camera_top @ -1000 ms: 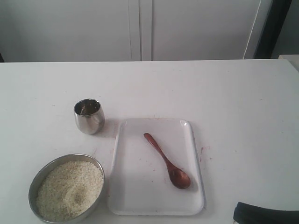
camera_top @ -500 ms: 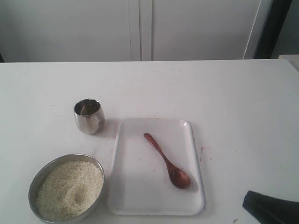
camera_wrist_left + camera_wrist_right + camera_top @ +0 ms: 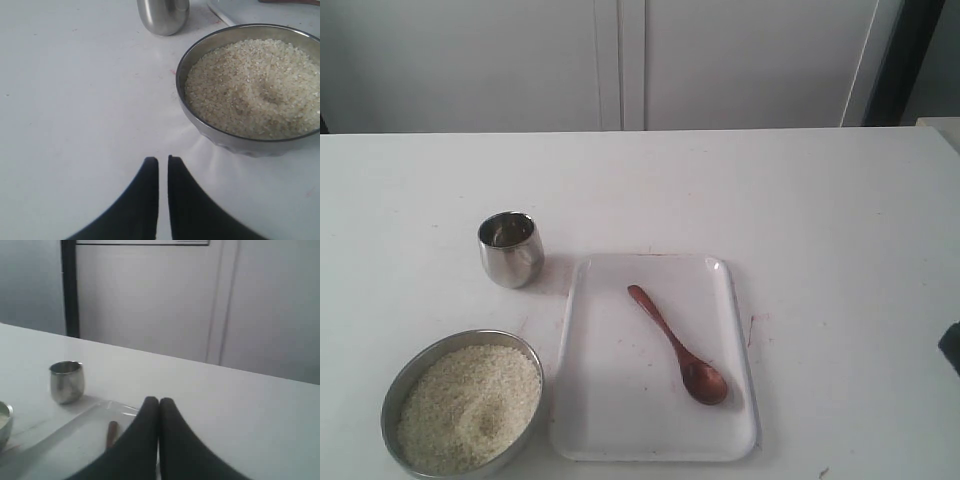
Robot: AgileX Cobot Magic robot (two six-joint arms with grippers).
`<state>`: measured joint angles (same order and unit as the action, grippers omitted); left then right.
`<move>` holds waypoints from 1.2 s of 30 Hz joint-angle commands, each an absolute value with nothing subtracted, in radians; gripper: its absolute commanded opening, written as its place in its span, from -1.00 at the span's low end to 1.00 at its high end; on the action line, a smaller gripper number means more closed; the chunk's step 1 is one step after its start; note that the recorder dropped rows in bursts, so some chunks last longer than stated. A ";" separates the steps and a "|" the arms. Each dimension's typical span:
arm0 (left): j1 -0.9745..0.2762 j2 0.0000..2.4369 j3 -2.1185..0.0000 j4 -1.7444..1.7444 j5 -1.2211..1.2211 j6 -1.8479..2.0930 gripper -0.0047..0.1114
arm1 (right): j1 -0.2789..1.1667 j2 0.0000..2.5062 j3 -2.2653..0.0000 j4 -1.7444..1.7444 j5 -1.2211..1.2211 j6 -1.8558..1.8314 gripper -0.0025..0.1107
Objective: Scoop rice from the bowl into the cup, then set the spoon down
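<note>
Wooden spoon point(image 3: 670, 338) lies flat, lower centre; we see left claw point(image 3: 163, 161) slightly open and right claw point(image 3: 159, 401) clenched, both empty. Its thin handle may slip.

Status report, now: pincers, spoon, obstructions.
Left pincer slightly open, empty, near bowl. Right pincer shut, empty. Spoon flat on white tray, unheld; rice in bowl, cup upright. Nothing over spoon.

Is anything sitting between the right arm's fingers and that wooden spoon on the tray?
Nothing visible does. The spoon lies alone on the white tray, and the right wrist view shows only bare tray between the right fingers, which are shut, and its handle. The cup and bowl stand off to the tray's side.
</note>
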<state>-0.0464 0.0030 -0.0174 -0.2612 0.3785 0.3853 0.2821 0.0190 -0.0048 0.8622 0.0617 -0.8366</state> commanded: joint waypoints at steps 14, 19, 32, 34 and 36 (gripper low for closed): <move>-0.042 0.000 -0.012 -0.268 0.382 0.389 -0.67 | -0.033 0.000 0.000 0.863 0.057 -0.832 -0.96; -0.042 0.000 -0.012 -0.268 0.382 0.389 -0.67 | -0.033 0.000 0.000 0.863 0.057 -0.832 -0.96; -0.042 0.000 -0.012 -0.268 0.382 0.389 -0.67 | -0.033 0.000 0.000 0.863 0.057 -0.832 -0.96; -0.042 0.000 -0.012 -0.268 0.382 0.389 -0.67 | -0.033 0.000 0.000 0.863 0.057 -0.832 -0.96; -0.042 0.000 -0.012 -0.268 0.382 0.389 -0.67 | -0.033 0.000 0.000 0.863 0.057 -0.832 -0.96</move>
